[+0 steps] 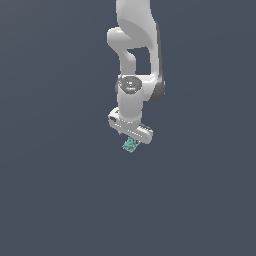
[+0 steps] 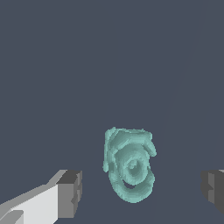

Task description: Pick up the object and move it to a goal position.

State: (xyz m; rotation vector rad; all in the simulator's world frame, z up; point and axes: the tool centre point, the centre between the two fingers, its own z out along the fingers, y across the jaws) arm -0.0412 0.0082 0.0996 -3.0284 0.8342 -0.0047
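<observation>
The gripper stands wide open, holding nothing; the teal object lies between its fingers, touching neither. From outside, the gripper partly hides the object.

The object lies directly beneath the hand at the lower end of the downward-pointing arm, near the centre of the exterior view, and in the wrist view it sits between the two spread fingers, touching neither one.
</observation>
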